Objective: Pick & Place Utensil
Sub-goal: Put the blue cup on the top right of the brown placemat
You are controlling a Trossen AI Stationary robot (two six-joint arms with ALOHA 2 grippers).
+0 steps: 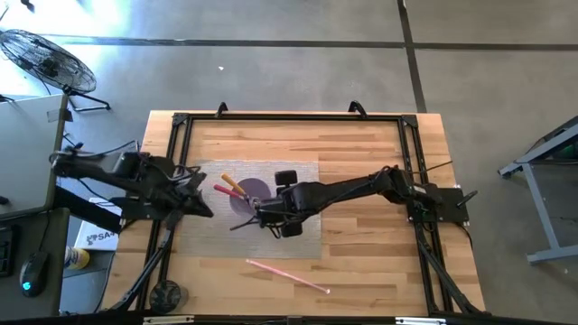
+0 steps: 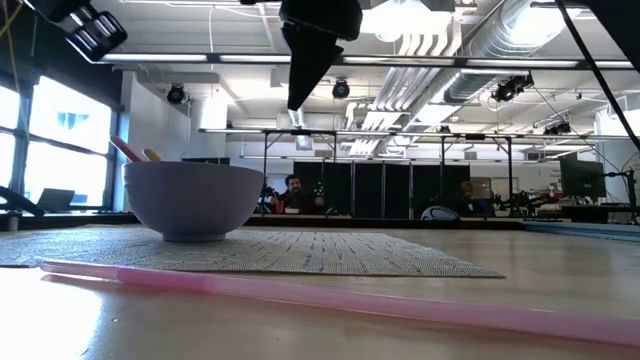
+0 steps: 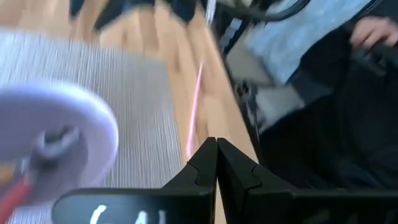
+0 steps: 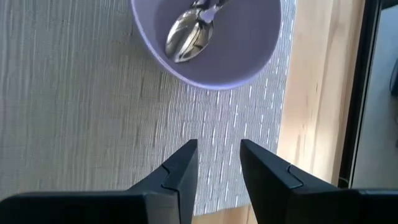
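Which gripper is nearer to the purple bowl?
Right. The right gripper hangs over the mat right beside the purple bowl, fingers open and empty. The left gripper is farther off, fingers shut.

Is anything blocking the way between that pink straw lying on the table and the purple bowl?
Nothing visible does. The pink straw lies on bare wood; only the flat grey placemat stretches between it and the purple bowl.

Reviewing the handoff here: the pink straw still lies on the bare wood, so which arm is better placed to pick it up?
Probably the right. The right gripper hangs open over the grey mat, nearer the pink straw. The left gripper is shut, at the mat's far side.
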